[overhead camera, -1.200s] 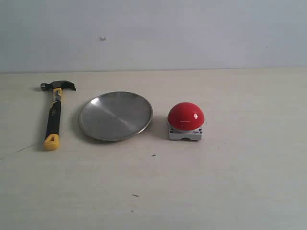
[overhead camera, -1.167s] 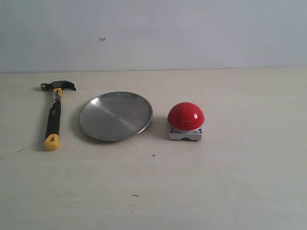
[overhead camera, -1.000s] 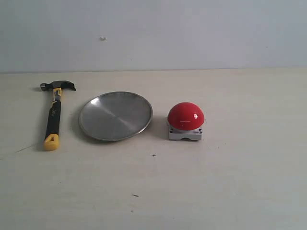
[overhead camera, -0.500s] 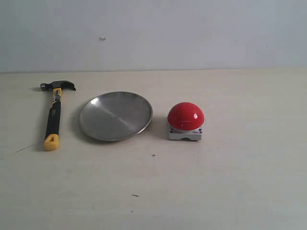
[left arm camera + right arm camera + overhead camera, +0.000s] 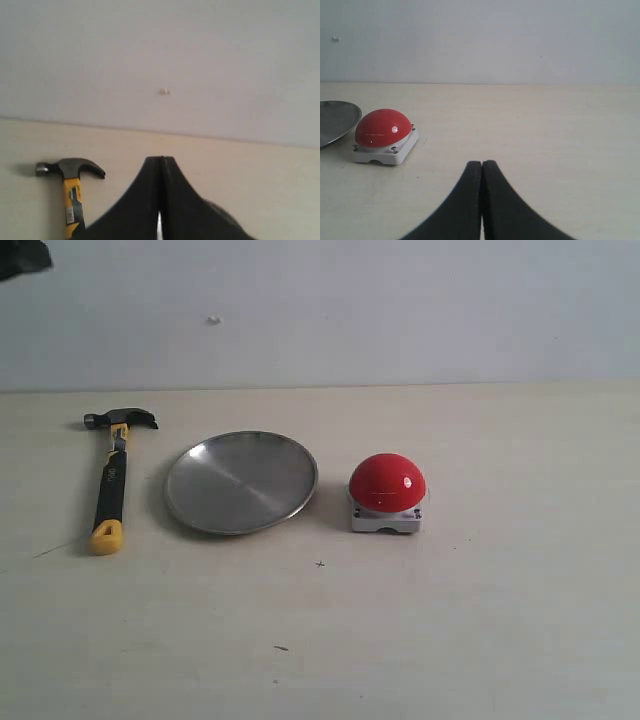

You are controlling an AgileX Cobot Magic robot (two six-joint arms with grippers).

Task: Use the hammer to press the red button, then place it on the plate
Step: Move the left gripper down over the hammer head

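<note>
Left pincer: clenched, fingers pressed flat together, grasping nothing; on the left side of the scene, touching no object.
Hammer: small claw hammer with dark metal head, black handle, yellow neck and yellow butt. It lies flat at the left of the pale tabletop, head far and butt near. It is untouched, just left of the plate and apart from it.
Plate: round shallow silver metal dish, left of centre, nothing in it.
Button: glossy red dome on a small grey square base, just right of the plate, not touching it.
Right pincer: clenched, grasping nothing, well right of the button.
Step in hand: judged to be the reach for the hammer; no part of the task is done.
Method advised: release the left pincer fully before descending. Straddle the black handle crosswise, about mid-length, then close firmly before lifting.
Risk: a grip too near the butt may let the heavy head droop and miss the dome.
</note>
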